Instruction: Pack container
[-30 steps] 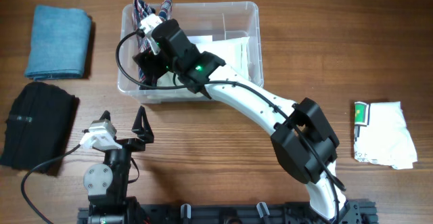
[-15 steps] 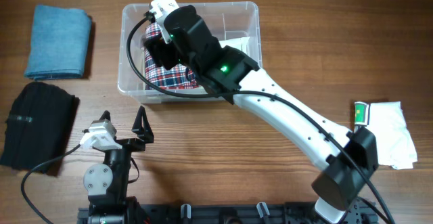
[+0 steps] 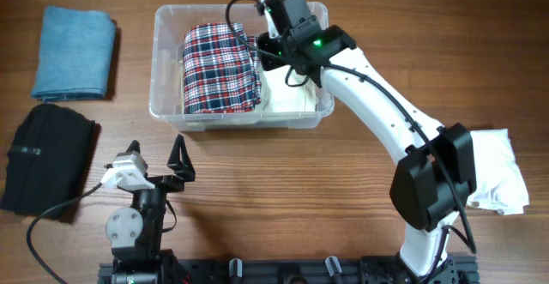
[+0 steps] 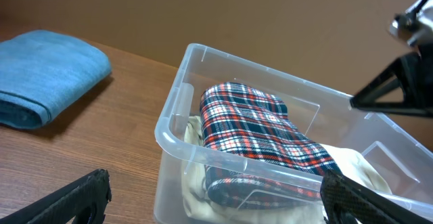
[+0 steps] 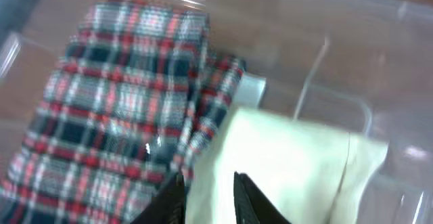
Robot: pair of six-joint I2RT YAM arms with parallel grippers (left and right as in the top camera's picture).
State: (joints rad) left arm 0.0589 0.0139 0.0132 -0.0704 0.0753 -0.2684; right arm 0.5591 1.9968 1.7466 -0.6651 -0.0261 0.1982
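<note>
Clear plastic container (image 3: pixel 163 69) directly beneath the right claw (image 3: pixel 268 51).

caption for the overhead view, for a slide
Right pincer above the clear container, plaid cloth and cream cloth packed inside

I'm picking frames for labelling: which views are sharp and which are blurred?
Overhead: sharp, evenly lit, the red-and-navy plaid folded cloth crisp inside the clear plastic rectangular bin. Left wrist: sharp, mild glare on the bin's rim. Right wrist: blurred, plaid smeared, right hand soft-edged.
</note>
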